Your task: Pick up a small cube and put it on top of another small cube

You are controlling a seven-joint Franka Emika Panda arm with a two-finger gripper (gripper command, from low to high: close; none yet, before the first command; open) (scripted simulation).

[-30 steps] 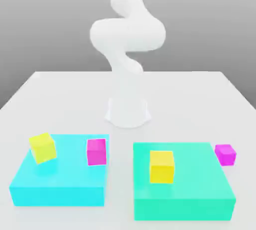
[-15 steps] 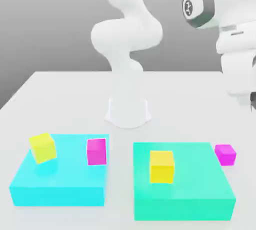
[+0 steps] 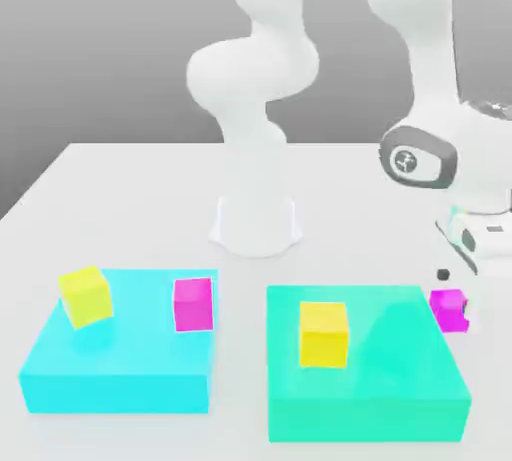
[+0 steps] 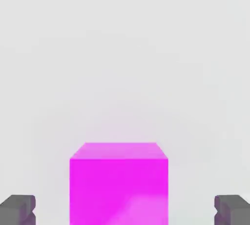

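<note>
End effector [image 4: 125, 210] is released: you have its two fingers [image 4: 17, 210] spread wide, one on either side of the purple cube [image 4: 119, 190]. Clear space shows between the cube and each finger, so you're holding nothing. Cube faces run square to the fingers in the hand view.

Your purple cube sits on the desk [image 3: 330, 214], just beside the green block [image 3: 405, 349], near its far corner on the exterior view's right. You can't tell whether cube and block touch. The hand [image 3: 485, 234] is low over that side, and its lower part covers some of the cube in the exterior view.

Rest of your layout, exterior view:
- Green block lies flat on the desk, with the yellow cube [image 3: 323, 334] upright on top, toward the block's left side in that view. Nothing is stacked on that cube.
- Blue block [image 3: 120, 354] lies flat, well apart from the purple cube, on the exterior view's left.
- On it you have the pink cube [image 3: 194, 305] near the edge facing the green block, and the lime cube [image 3: 87, 297] near the opposite edge, looking turned and tilted. These two are apart.
- Arm base [image 3: 255, 224] stands behind both blocks, near mid-desk.
</note>
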